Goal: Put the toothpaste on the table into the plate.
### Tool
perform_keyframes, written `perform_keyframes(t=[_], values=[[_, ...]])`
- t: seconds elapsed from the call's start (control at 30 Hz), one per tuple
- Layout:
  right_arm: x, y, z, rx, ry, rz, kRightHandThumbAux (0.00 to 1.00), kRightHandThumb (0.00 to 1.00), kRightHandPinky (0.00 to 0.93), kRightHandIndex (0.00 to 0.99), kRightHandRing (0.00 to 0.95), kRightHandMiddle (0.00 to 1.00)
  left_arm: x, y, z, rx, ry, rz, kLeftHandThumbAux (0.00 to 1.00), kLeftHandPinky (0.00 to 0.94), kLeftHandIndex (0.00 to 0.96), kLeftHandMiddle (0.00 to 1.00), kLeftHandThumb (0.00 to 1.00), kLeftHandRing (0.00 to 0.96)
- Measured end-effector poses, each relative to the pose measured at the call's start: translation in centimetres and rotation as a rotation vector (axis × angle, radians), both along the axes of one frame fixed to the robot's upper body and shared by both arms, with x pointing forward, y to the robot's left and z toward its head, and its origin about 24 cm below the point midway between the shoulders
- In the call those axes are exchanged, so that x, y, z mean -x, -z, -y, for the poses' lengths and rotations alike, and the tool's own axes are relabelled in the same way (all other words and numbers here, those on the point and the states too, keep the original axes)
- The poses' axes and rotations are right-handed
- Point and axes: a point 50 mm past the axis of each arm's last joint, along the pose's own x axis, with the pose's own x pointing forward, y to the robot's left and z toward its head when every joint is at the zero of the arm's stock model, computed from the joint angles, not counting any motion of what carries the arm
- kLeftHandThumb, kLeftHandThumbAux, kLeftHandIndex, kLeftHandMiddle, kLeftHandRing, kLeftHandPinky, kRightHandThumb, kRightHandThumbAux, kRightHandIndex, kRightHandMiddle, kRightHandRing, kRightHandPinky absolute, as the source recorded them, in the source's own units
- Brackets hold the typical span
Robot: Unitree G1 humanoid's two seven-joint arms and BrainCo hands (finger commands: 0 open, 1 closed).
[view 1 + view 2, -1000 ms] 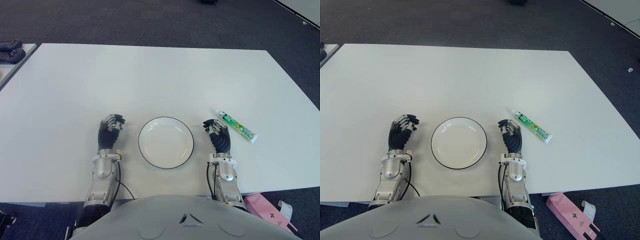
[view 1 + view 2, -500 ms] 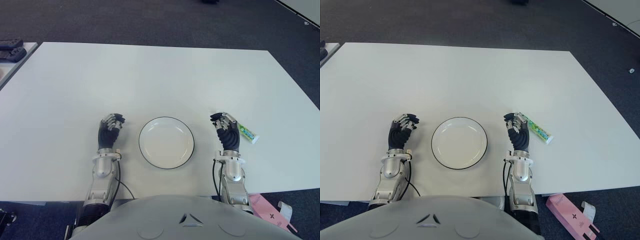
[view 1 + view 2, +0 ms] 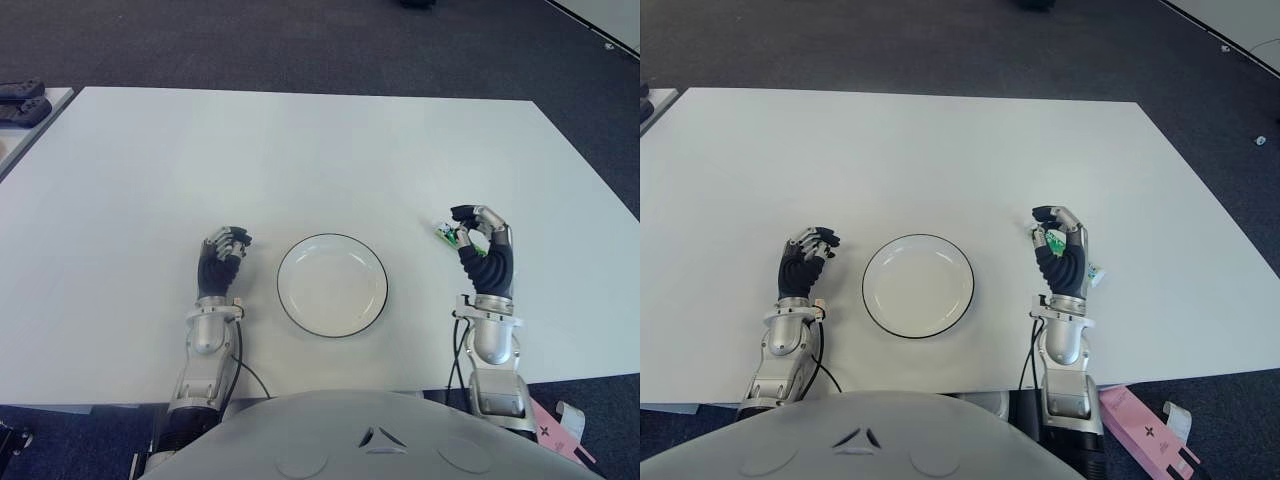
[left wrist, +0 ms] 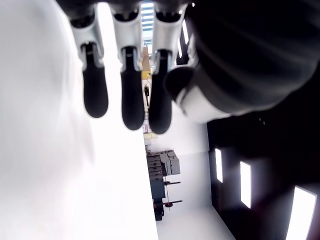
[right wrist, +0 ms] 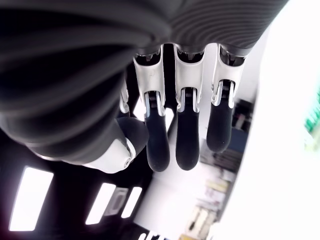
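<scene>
The toothpaste [image 3: 443, 232], a white and green tube, lies on the white table [image 3: 300, 150] to the right of the plate. My right hand [image 3: 476, 224] is over its middle and hides most of it, so only the tube's ends show. In the right wrist view the fingers [image 5: 186, 135] hang relaxed with nothing between them, and a strip of green from the toothpaste [image 5: 314, 112] shows at the picture's edge. The white plate [image 3: 332, 285] with a dark rim sits empty between my hands. My left hand [image 3: 225, 248] shows idle just left of the plate, fingers loosely curled.
A pink box [image 3: 1145, 430] lies on the floor past the table's near right corner. Dark objects [image 3: 20, 100] sit on a second table at the far left. Dark carpet surrounds the table.
My right hand has moved right, from beside the plate to over the toothpaste, and its fingers have spread a little. The left hand, plate and tube have not moved.
</scene>
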Motion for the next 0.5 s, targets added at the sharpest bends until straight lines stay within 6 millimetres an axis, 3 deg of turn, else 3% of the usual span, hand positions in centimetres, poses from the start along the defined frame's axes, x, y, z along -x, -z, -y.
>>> perform_keyframes(t=[0.23, 0.27, 0.33, 0.5], values=[[-0.5, -1.0, 1.6, 0.091, -0.044, -0.004, 0.729, 0.697, 0.201, 0.402, 0.249, 0.262, 0.0, 0.0, 0.0, 0.002, 0.0, 0.0, 0.722, 0.481, 0.43, 0.484, 0.717, 0.471], [-0.6, -1.1, 1.9, 0.104, -0.048, -0.007, 0.708, 0.653, 0.177, 0.315, 0.22, 0.228, 0.0, 0.0, 0.1, 0.003, -0.001, 0.0, 0.722, 0.487, 0.43, 0.485, 0.717, 0.474], [-1.0, -1.4, 2.6, 0.14, -0.052, -0.014, 0.691, 0.613, 0.155, 0.238, 0.194, 0.199, 0.0, 0.0, 0.1, 0.005, -0.001, 0.0, 0.722, 0.493, 0.43, 0.487, 0.717, 0.476], [-1.3, -2.3, 4.3, 0.245, -0.031, -0.04, 0.537, 0.597, 0.067, 0.123, 0.082, 0.076, 0.1, 0.0, 0.2, 0.008, -0.002, 0.0, 0.721, 0.487, 0.43, 0.485, 0.716, 0.48]])
